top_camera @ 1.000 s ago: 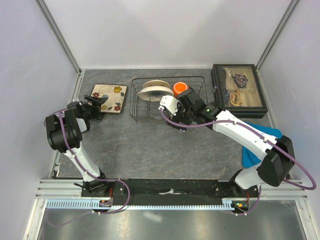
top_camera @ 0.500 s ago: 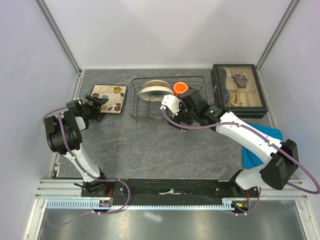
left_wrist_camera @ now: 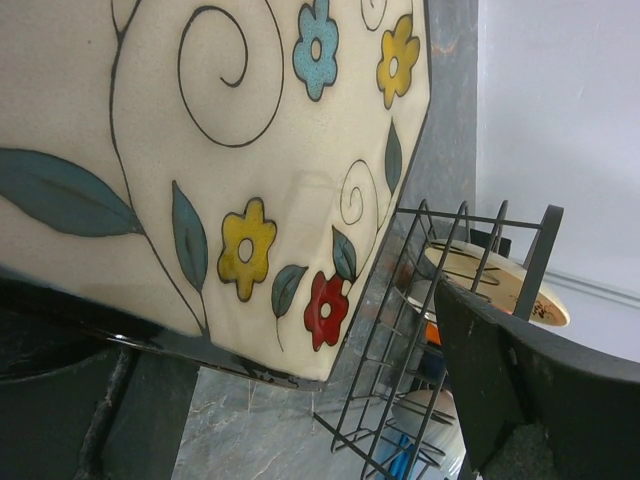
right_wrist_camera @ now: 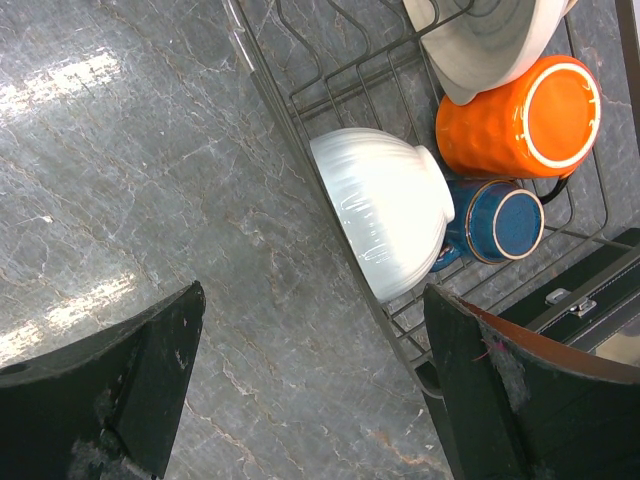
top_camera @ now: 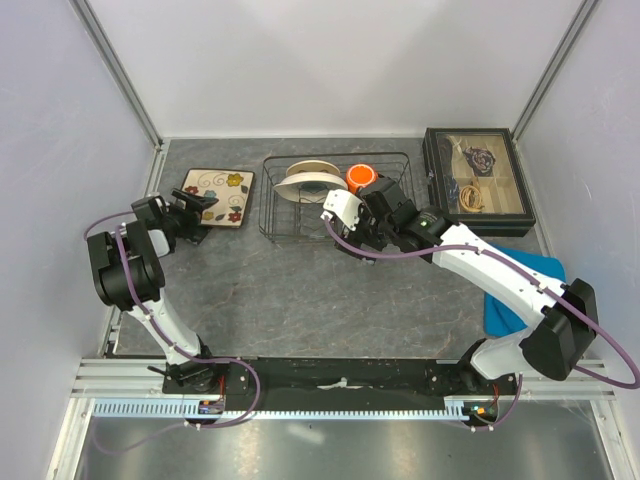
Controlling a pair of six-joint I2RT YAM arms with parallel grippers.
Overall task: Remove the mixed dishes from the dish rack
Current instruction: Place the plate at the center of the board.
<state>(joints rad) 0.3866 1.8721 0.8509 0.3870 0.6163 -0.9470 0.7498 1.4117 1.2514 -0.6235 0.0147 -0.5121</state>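
Starting from the near edge, a crumpled blue cloth [top_camera: 515, 285] was seen on the grey stone-look table [top_camera: 300, 290], by the right arm's base. A bit further in, the right gripper [right_wrist_camera: 310, 300] was held over bare table just beside the near side of the rectangular dark wire dish rack [right_wrist_camera: 300, 100]. Its fingers [right_wrist_camera: 120, 400] were spread wide with nothing between them.

Inside the rack, a ribbed white bowl [right_wrist_camera: 385, 210] was tipped on its side against the near wire. A dark blue mug [right_wrist_camera: 495, 220] and an orange cup [right_wrist_camera: 520, 115] were packed right behind it. A round pale plate [top_camera: 308, 170] was propped up further left (which pale piece there was plate and which was bowl couldn't really be told).

Off to the left, the square cream plate with flower pattern [left_wrist_camera: 200, 150] was lying flat on the table, outside the rack. The left gripper [top_camera: 197, 210] was parked at its near corner, fingers apart and not clamped on it. At the far right, a black glass-lidded box [top_camera: 478, 180] was sat beside the rack.
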